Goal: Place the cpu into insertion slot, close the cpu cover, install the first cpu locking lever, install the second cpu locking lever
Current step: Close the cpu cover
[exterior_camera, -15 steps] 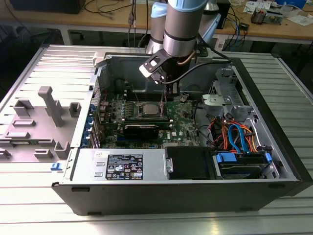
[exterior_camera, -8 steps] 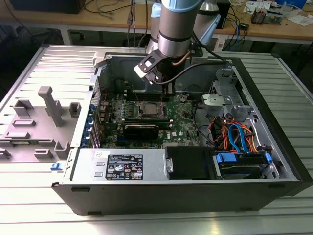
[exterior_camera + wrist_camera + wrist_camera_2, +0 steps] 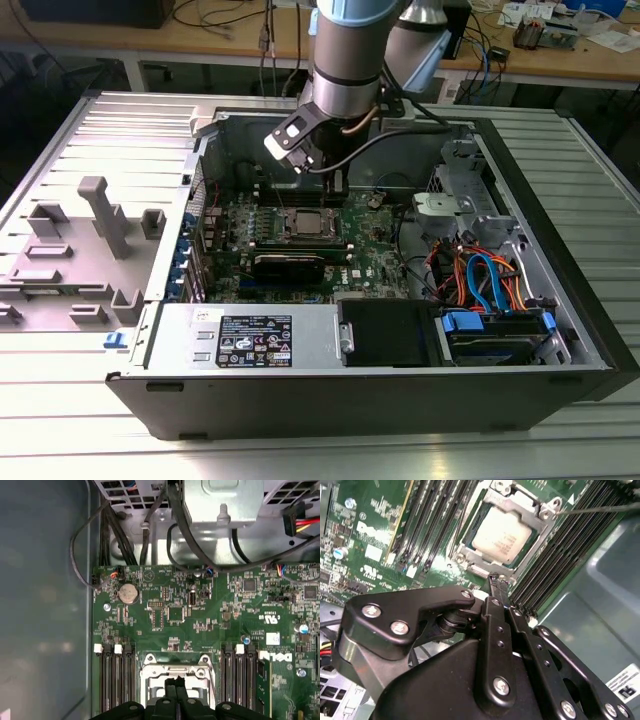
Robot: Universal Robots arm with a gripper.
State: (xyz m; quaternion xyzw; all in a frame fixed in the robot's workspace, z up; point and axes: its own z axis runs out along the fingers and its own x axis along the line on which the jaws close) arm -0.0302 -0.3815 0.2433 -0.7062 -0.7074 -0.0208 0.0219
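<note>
The cpu (image 3: 502, 534), a dull silver square, lies in the insertion slot (image 3: 470, 555) on the green board, and it also shows from outside as the cpu (image 3: 312, 223). The cpu cover (image 3: 520, 501), a silver frame, lies flat around its edges. A thin lever rod (image 3: 600, 508) runs from one socket corner out over the memory slots. My gripper (image 3: 497, 585) is shut with nothing between its fingers, its tips hovering just beside the socket's edge. The gripper (image 3: 176, 682) sits right over the socket rim (image 3: 172, 669), and the gripper (image 3: 337, 185) hangs at the far side of the socket.
Black memory slots (image 3: 427, 525) flank the socket on both sides. Cables and a metal drive cage (image 3: 460, 205) crowd the exterior view's right. A power supply (image 3: 250, 340) runs along the case's near wall. Grey fixtures (image 3: 100, 215) stand on the table at the exterior view's left.
</note>
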